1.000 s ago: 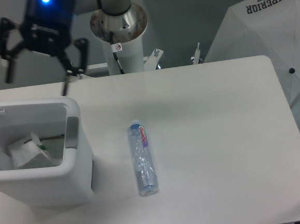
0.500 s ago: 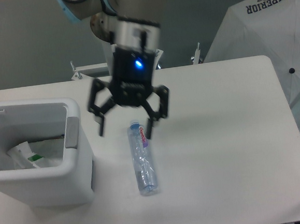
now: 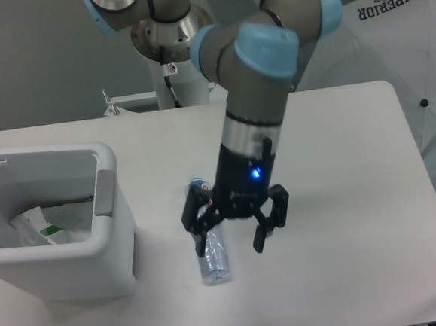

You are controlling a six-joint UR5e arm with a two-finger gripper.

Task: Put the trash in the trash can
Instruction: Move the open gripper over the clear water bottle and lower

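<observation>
claw (image 3: 230, 240) spread wide, empty, poised over crushed bottle (image 3: 211, 246) lying on tabletop (image 3: 342, 198) beside trash can (image 3: 117, 239); wrapper (image 3: 38, 225) already inside. centre across bottle's mid-body, lower straight, close gently to avoid slip.

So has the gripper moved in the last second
Yes. The gripper has gone from above the trash can's far edge, rightward and down, to open over the bottle.
</observation>
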